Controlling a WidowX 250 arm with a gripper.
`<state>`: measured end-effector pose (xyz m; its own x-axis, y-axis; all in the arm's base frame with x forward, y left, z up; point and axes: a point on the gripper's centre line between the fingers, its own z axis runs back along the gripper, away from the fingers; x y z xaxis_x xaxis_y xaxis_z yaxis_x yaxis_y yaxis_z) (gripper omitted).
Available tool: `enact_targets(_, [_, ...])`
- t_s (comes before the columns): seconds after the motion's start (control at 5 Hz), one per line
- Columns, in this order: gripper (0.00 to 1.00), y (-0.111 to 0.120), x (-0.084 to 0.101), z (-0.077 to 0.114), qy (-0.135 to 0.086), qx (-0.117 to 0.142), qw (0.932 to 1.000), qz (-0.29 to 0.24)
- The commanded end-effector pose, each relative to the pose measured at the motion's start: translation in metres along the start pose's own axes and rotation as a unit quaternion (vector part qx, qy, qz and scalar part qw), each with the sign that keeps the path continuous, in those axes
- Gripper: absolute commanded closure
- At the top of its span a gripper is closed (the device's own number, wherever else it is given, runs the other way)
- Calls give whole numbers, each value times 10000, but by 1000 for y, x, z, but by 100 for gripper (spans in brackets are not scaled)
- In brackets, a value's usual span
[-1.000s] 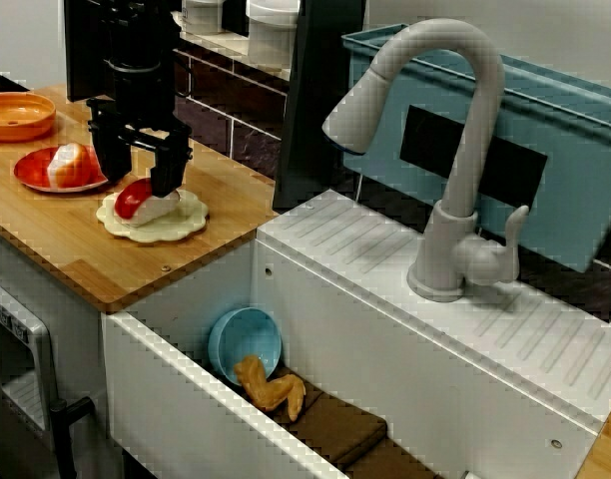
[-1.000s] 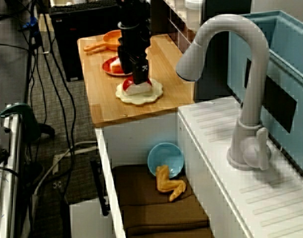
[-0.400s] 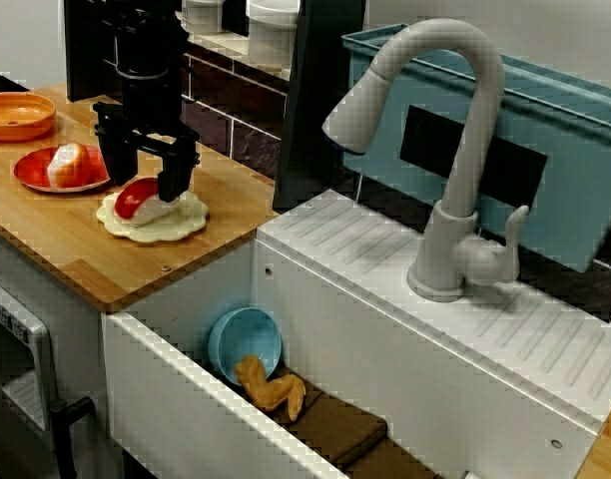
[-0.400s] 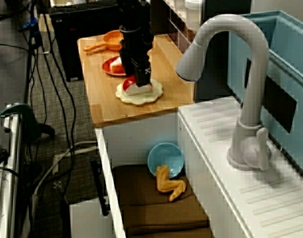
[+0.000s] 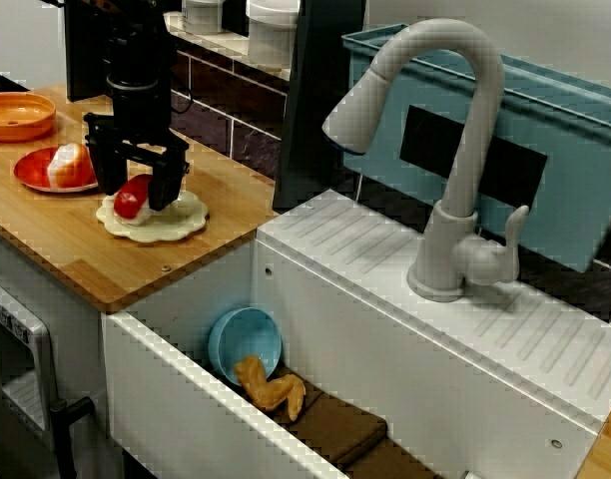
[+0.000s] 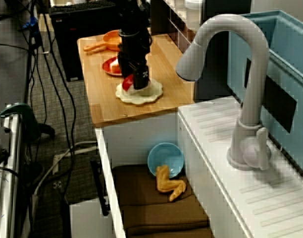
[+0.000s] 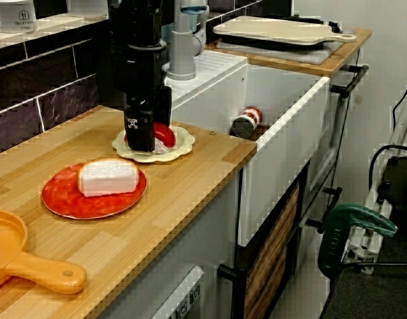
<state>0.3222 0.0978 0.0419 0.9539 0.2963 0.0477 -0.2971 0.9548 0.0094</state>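
claw: black, hanging straight down over the cream plate. its two fingers stand apart, one on each side of the red-topped food piece. i cannot tell whether they press on it.
food piece: lies on the cream plate between the fingers, red top over a white base.
cream plate: scalloped rim, on the wooden tabletop, near the end by the sink.
red plate: just beside the cream plate, on the side away from the sink. it carries a white block.
orange pan: beyond the red plate, well apart from the claw.
sink: holds a blue bowl tipped on its side and a yellow piece beside it.
faucet: grey, behind the sink.
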Motion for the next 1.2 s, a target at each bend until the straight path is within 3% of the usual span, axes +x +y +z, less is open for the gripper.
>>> enact_targets(0.0, [0,24,7,10,-172,188,9976,640])
enact_targets(0.2, [100,30,10,14,-85,264,9983,521])
enact_targets(0.8, [100,41,20,39,99,-22,9976,686])
enact_targets(1.0, [100,51,24,50,21,12,9968,805])
